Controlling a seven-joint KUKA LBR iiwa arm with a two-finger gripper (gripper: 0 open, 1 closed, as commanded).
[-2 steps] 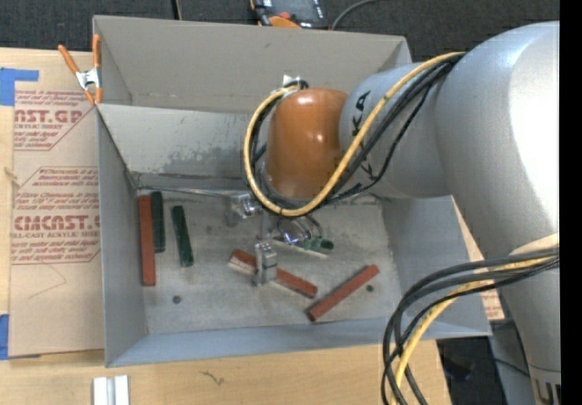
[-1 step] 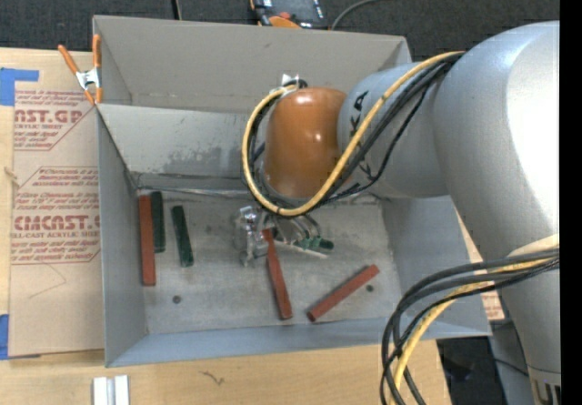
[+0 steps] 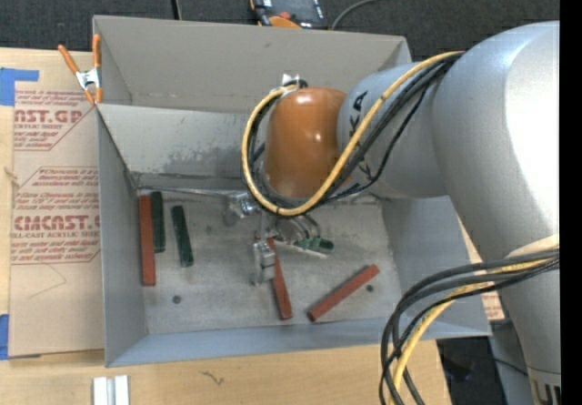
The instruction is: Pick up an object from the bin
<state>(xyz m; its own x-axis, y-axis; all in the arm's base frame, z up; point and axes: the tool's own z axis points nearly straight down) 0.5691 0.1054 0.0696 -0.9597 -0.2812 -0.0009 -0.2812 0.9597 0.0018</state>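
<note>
You had the arm reaching into the grey metal bin (image 3: 123,303) from its right side. The rounded orange cover (image 3: 300,153) on the wrist hung over the middle of the floor, close to the far wall, with yellow and black cables (image 3: 257,180) looped around it.

The hand (image 3: 265,259) sat just below that cover, low over the centre of the bin floor. You could not tell from this view whether it was open or closed.

Its tip stood at the upper end of a short reddish-brown flat stick (image 3: 283,297), which lay on the floor slanting toward the near edge. Whether the two touched was unclear.

Just beside that one, toward the right wall, a second reddish-brown stick (image 3: 343,292) lay at an angle with its far end raised toward the right. A small green piece (image 3: 316,245) lay close to the hand on its right, partly under the arm.

Well apart from these, along the left wall, lay:
- a long reddish-brown strip (image 3: 146,244), running parallel to the wall
- a dark green stick (image 3: 157,221) just beside the strip
- a second dark green bar (image 3: 183,237) a little further in
</note>
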